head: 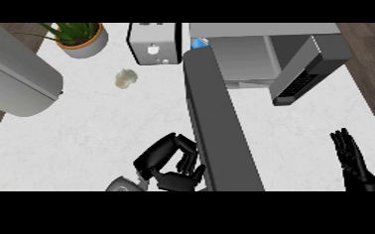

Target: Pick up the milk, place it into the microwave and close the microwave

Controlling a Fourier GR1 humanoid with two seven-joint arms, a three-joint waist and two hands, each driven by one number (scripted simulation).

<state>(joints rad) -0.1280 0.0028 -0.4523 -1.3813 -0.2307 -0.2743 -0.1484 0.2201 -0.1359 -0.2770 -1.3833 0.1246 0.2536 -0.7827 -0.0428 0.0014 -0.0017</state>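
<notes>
- Head view shows only a sliver of the milk (198, 42): a small blue-and-white shape at the front left corner of the microwave (249, 54), mostly hidden behind the top end of the microwave's long grey door. Whether it sits inside the cavity or just at its mouth, I cannot tell.
- Microwave door (307, 72) stands swung out from the left side of the opening, so closing looks like the step not yet done.
- From where things lie, I'd judge the closing stage is in hand; the next move calls for pushing the door round.
- Left hand (172, 161) is low in the view, fingers curled, holding nothing I can see.
- Right hand (351, 158) rests open at the right edge, fingers up.
- Toaster (154, 43) and potted plant (79, 37) stand to the left.
</notes>
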